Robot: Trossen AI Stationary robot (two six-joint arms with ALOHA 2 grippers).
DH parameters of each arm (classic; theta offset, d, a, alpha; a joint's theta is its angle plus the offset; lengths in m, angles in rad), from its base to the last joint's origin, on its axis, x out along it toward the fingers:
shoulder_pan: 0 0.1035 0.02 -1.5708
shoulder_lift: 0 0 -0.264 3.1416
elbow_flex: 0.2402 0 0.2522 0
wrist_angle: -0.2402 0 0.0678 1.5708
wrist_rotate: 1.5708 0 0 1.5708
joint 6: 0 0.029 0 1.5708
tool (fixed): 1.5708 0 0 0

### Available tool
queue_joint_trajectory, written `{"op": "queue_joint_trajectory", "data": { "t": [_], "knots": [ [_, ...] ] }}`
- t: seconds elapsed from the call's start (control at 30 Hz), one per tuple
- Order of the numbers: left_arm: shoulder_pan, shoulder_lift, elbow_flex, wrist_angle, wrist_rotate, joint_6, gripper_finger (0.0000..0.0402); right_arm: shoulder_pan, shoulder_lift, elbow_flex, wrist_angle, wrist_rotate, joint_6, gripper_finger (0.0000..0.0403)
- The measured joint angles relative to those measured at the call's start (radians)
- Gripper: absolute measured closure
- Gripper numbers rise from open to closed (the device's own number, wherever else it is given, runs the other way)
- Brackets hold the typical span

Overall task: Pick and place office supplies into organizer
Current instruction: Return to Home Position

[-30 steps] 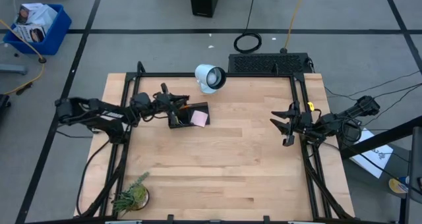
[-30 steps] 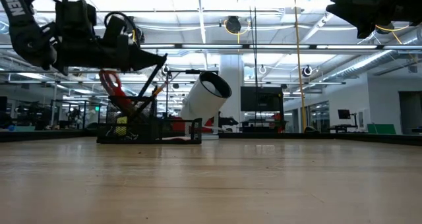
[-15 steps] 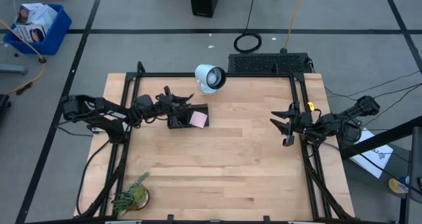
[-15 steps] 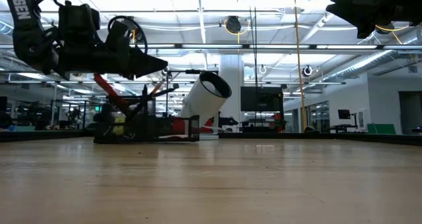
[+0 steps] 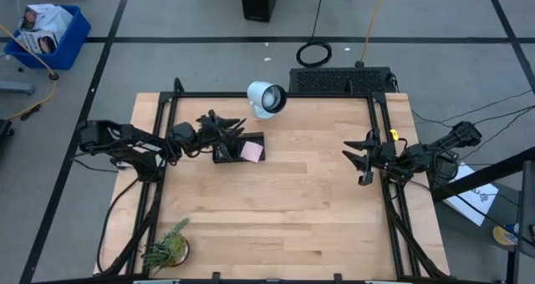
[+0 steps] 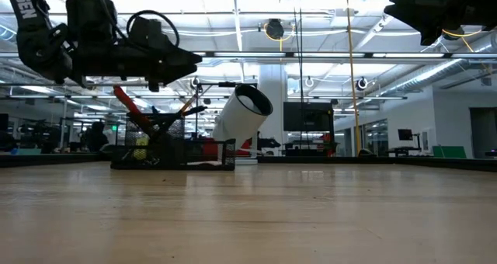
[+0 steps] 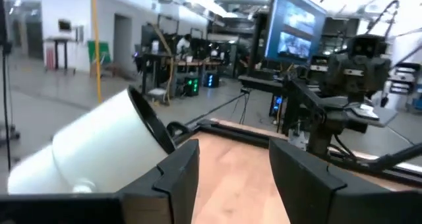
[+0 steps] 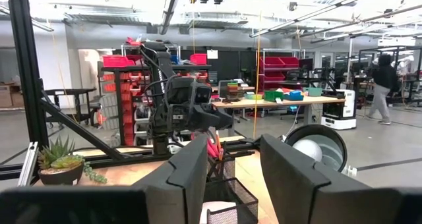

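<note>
Overhead, my left pincer (image 5: 227, 127) hangs over the one organizer (image 5: 230, 155) at the tabletop's (image 5: 284, 209) far left. One pink sticky-note pad (image 5: 252, 150) lies inside. The right pincer (image 5: 356, 160) waits at the right edge. At tabletop level, one pair of red scissors (image 6: 128, 105) stands in the organizer. Through both wrist cameras I see fingers partly open, holding nothing.

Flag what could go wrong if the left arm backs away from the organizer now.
1. The open left gripper hangs just above the red-handled scissors sticking up from the organizer; a low retreat could snag them and drag or tip the organizer.
2. The white cylinder lies close beside the organizer; a swing that way might knock it rolling.
The right gripper waits near the right edge of the table.
</note>
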Motion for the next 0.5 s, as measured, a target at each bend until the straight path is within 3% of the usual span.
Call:
{"op": "queue_joint_trajectory", "data": {
  "t": [0.2, 0.5],
  "knots": [
    [-0.129, -0.031, 0.040, -0.176, -0.090, -0.069, 0.0235, 0.000, 0.000, 0.000, 0.000, 0.000, 0.000, 0.0273],
    [-0.413, -0.184, 0.054, -0.276, -0.016, -0.050, 0.0252, 0.000, 0.000, 0.000, 0.000, 0.000, 0.000, 0.0273]
  ]
}}
